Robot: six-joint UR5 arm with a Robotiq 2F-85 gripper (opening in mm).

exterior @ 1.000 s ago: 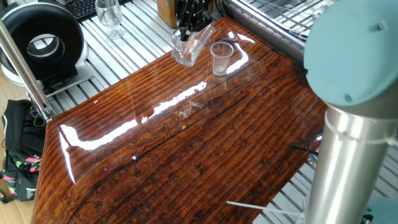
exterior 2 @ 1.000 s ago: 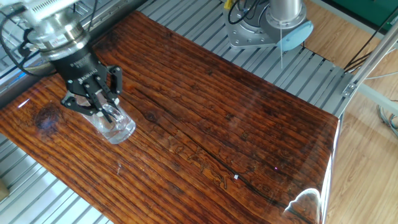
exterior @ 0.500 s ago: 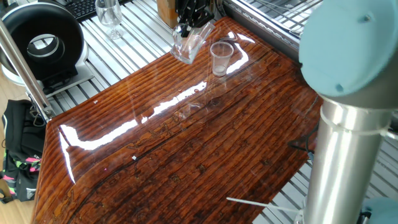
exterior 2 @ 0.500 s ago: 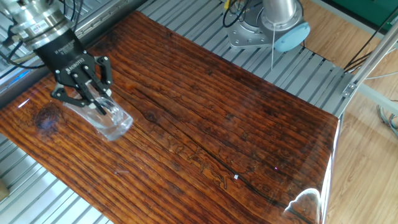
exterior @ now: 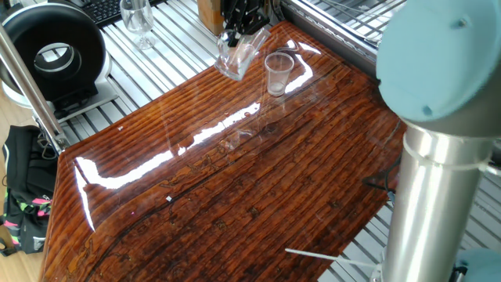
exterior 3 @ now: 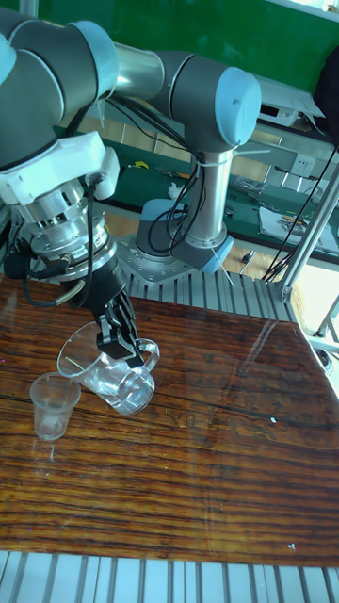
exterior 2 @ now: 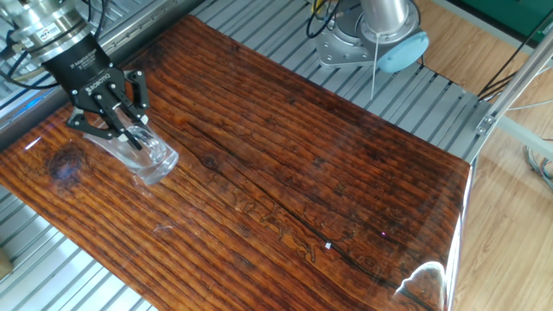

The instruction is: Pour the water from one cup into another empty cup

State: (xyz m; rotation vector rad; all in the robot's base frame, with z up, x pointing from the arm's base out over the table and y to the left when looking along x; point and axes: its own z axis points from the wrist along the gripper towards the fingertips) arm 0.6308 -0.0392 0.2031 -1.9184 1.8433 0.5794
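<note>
In the tall fixed view, going L to R: the small cloudy cup (exterior 3: 53,403) is seen upright on the wooden tabletop (exterior 3: 188,471), near the L side, w/ the clear tumbler (exterior 3: 105,377) just to its R. The tumbler is held tilted, mouth toward the small cup and above its rim, base lower and to the R; whether the two rims touch can't be told. The gripper (exterior 3: 122,345) is closed on the tumbler's handle from above, fingers (exterior 3: 134,356) pinching just the handle at its side, jaws almost shut. A little water (exterior 3: 127,396) is seen low in the tumbler near its base; none is made out in the small cup. To the R of the tumbler the tabletop is bare wood as far as the R edge, w/ the arm's base (exterior 3: 184,250) mounted beyond the far edge on the slatted metal frame (exterior 3: 179,283). In one fixed view the tumbler (exterior: 237,56) and small cup (exterior: 279,72) are placed close to the far corner of the table (exterior: 219,196), the tumbler almost at the far-L edge; a stemmed glass (exterior: 138,17) is stood off the wood on the slats, well apart to the L, and a black round device (exterior: 53,53) further L. In the other fixed view the gripper (exterior 2: 117,121) and tumbler (exterior 2: 143,154) are at the L end, near the edge; the small cup isn't made out there. The rest of the board to the R is open.
</note>
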